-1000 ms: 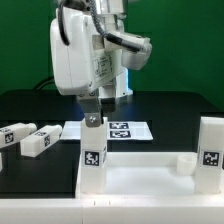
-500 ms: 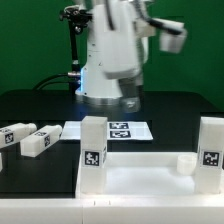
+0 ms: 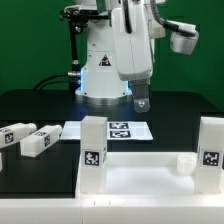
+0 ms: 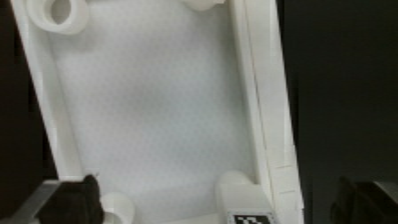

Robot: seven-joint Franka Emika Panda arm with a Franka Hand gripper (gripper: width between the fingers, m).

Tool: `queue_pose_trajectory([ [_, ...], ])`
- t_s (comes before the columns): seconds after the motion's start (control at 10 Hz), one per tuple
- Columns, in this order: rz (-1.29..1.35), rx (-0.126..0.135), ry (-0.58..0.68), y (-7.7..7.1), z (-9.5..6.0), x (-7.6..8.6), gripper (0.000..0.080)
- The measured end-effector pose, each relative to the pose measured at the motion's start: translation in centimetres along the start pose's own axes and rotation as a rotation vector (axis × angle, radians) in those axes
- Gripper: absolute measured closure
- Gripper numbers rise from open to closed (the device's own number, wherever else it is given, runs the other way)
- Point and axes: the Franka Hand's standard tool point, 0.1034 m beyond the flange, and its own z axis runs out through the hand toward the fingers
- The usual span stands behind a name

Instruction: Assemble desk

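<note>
- The gripper [image 3: 141, 101] hangs in the air, its fingers spread apart and empty.
- The tabletop [image 3: 140, 180] lies flat on the black table [image 3: 40, 105], at 6 o'clock in the exterior view; the wrist view looks down on it.
- The first leg [image 3: 93, 150] stands upright at its 9 o'clock corner, and the second leg [image 3: 210, 150] at its 3 o'clock end.
- The third leg [image 3: 15, 135] and the fourth leg [image 3: 41, 141] lie loose just beside each other, at 9 o'clock in that view.
- The marker board [image 3: 120, 130] lies at 12 o'clock from the first leg.

No legible words or numbers, only black-and-white square tags [image 3: 93, 157] on desk legs [image 3: 93, 130] and marker board [image 3: 72, 131]
</note>
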Motion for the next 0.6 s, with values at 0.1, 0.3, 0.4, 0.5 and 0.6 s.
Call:
queue_pose_trajectory([
  [0.1, -0.018, -0.010, 0.013, 1.6, 1.3, 0.4, 0.0151],
  [0.3, -0.042, -0.095, 0.036, 5.6, 4.6, 0.2, 0.0151],
  [0.4, -0.045, -0.129, 0.041, 6.4, 5.3, -0.4, 0.0151],
  [0.5, -0.048, -0.125, 0.039, 6.3, 5.3, -0.3, 0.0151],
  [0.6, -0.048, -0.125, 0.039, 6.3, 5.3, -0.3, 0.0151],
])
